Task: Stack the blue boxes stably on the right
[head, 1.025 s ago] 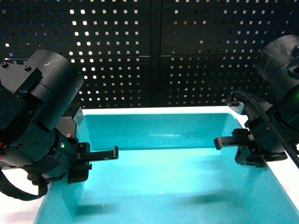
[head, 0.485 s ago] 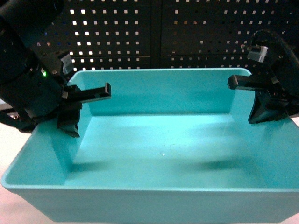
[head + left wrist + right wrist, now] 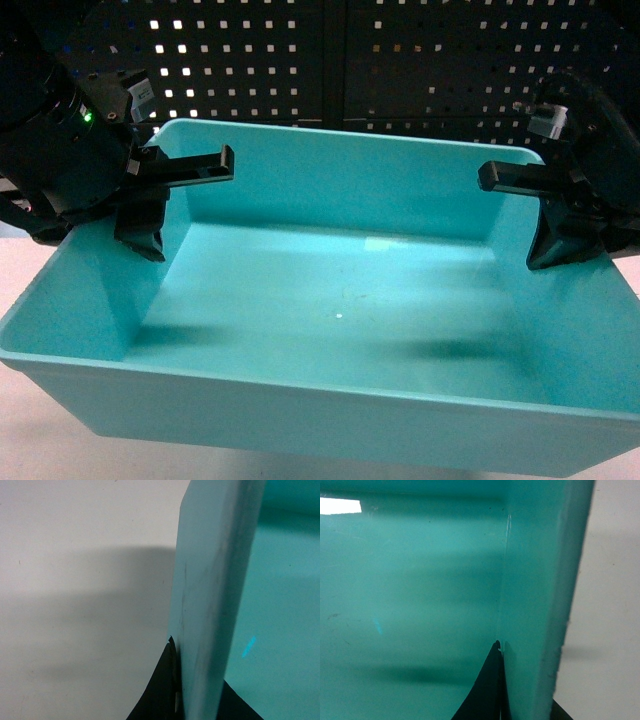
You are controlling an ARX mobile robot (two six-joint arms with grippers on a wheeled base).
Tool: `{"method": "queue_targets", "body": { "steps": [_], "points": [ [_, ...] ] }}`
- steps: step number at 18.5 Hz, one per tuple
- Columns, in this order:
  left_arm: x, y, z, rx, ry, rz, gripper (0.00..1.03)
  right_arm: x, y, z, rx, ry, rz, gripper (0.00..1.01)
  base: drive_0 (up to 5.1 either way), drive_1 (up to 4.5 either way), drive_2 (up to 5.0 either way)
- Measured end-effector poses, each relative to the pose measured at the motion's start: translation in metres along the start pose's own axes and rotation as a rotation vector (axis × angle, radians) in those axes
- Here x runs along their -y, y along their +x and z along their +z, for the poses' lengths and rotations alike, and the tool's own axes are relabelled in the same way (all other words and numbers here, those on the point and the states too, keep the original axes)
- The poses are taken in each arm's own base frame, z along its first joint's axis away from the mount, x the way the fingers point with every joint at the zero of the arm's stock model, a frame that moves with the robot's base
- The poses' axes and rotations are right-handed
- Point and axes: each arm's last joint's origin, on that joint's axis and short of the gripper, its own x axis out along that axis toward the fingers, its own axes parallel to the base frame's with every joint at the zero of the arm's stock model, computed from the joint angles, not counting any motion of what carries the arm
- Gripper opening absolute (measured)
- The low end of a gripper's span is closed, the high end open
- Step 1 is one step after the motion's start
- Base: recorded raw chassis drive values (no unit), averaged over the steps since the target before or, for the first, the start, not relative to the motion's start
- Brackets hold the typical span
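Here one blue box (image 3: 340,330) fills the head view, tilted, its left end higher, in front of one black pegboard (image 3: 340,60). Two grippers hold it: the left gripper (image 3: 150,200) is closed on the left wall, the right gripper (image 3: 545,215) is closed on the right wall.
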Motion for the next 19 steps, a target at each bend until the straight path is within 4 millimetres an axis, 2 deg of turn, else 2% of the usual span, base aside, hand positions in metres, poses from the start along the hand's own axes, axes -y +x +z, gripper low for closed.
{"method": "queue_targets", "body": {
  "steps": [14, 19],
  "points": [
    [0.0000, 0.0000, 0.0001, 0.001, 0.002, 0.000, 0.07, 0.0001, 0.0000, 0.0000, 0.000, 0.003, 0.000, 0.02, 0.0, 0.00, 0.0],
    [-0.0001, 0.0000, 0.0000, -0.001, 0.002, -0.001, 0.07, -0.0005, 0.0000, 0.0000, 0.001, 0.001, 0.002, 0.02, -1.4, -1.44, -1.4]
  ]
}}
